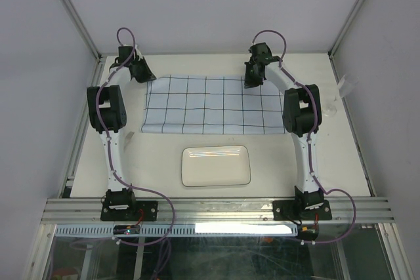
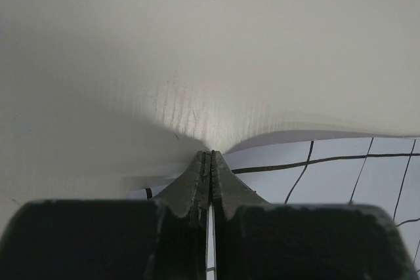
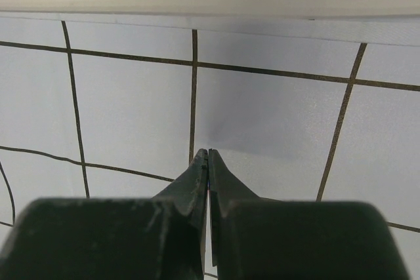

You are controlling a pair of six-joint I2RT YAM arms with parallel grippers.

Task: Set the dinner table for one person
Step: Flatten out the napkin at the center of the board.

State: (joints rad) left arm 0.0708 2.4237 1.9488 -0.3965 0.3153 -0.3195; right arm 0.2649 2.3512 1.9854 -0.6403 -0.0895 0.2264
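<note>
The dinner table (image 1: 367, 155) carries a pale-blue cloth (image 1: 203, 106) with dark grid lines, spread across its far half. A white rectangular plate (image 1: 215, 166) lies just in front of the cloth. My left gripper (image 1: 146, 75) is at the cloth's far left corner. In the left wrist view it (image 2: 210, 154) is shut, with the cloth (image 2: 341, 175) edge drawn up into its tips above the bare table (image 2: 197, 44). My right gripper (image 1: 251, 83) is near the cloth's far right edge. In the right wrist view it (image 3: 208, 151) is shut, tips down on flat cloth (image 3: 131, 96), no fold visible between them.
Two small pale items (image 1: 333, 104) sit near the table's right rail. Aluminium rails (image 1: 216, 209) run along the near edge where both arm bases are bolted. Grey walls enclose the left, far and right sides.
</note>
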